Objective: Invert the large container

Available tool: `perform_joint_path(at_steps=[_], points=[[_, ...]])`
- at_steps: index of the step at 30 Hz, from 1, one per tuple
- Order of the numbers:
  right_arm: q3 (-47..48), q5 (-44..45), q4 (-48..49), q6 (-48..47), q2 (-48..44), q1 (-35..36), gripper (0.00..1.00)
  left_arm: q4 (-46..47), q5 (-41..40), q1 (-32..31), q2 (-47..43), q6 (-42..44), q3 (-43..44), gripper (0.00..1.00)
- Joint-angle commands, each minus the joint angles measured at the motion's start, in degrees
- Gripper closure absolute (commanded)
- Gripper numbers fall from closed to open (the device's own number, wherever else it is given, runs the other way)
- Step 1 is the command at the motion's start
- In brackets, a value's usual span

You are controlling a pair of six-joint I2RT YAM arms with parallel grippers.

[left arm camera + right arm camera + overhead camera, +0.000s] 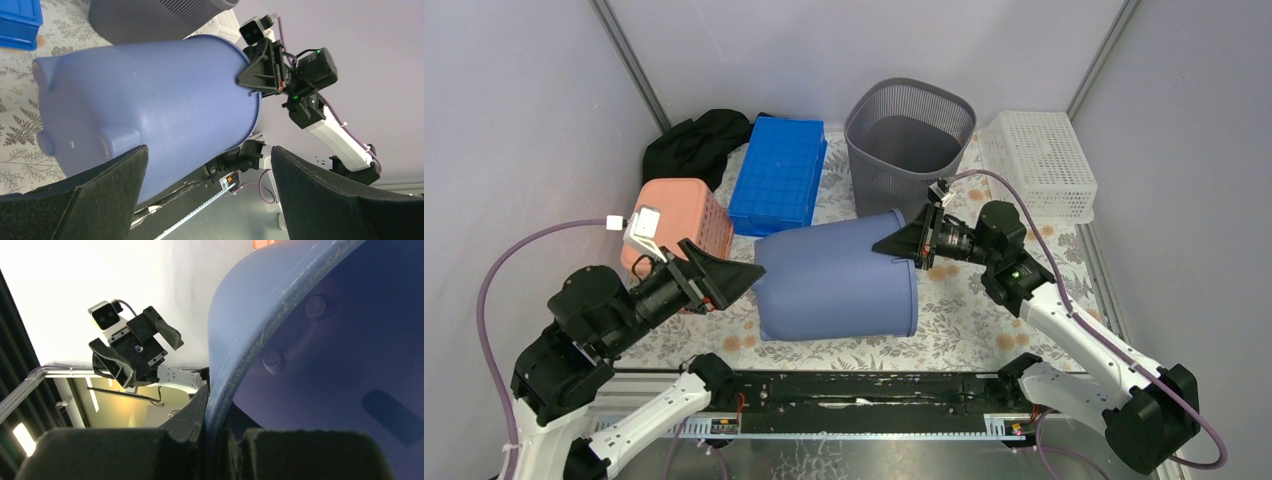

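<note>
The large container is a blue-violet plastic bucket (834, 282) held sideways in the air above the patterned mat, its base to the left and its open mouth to the right. My right gripper (892, 245) is shut on the bucket's rim (235, 365) at the top of the mouth, one finger outside the wall and one inside. My left gripper (746, 277) is open and empty, just left of the bucket's base. In the left wrist view the bucket (150, 100) fills the middle, with the left fingers (105, 190) wide apart below it.
A grey mesh bin (908, 140) stands behind the bucket. A blue crate (778, 172), a salmon basket (682, 215), black cloth (696, 143) and a white basket (1039, 160) lie around the back. The black base rail (844, 400) runs along the near edge.
</note>
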Motion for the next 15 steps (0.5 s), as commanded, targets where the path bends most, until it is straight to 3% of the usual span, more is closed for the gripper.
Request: perform_joint_path(at_steps=[1,15], points=[[-0.84,1.92,14.3,4.93,-0.49,2.19,1.0,2.94,-1.3,-0.26,0.39,1.49,2.44,0.0],[-5.64,9.16,35.1,11.0,5.52,8.51,1.0,1.92,-1.34,-0.3,0.53,2.06,4.97,0.0]])
